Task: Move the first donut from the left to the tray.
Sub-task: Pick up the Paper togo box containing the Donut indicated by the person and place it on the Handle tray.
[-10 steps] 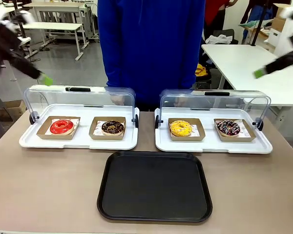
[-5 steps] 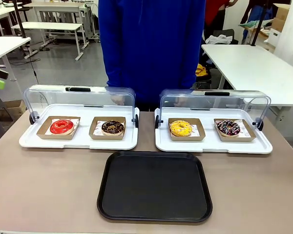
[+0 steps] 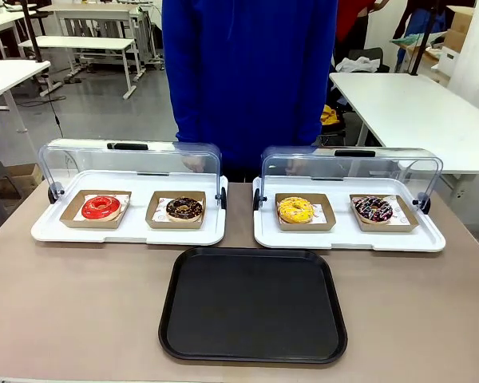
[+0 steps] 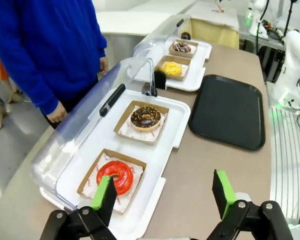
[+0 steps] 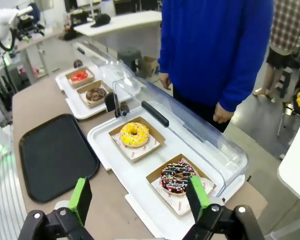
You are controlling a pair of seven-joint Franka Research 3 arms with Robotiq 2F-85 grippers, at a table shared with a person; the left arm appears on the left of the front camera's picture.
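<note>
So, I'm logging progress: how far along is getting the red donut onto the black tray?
Done: the clear lid over it stands raised. In hand: nothing; the left hand hangs open, pointed toward the red-glazed donut and apart from it. Left: grasp the donut, carry it over and set it on the black tray.

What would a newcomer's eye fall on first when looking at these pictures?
The glossy red donut stands out, in its brown cardboard tray at the left end of the left white display tray. Nearer the robot, at the middle of the table, lies the large black tray. Behind the table stands a person in bright blue.
</note>
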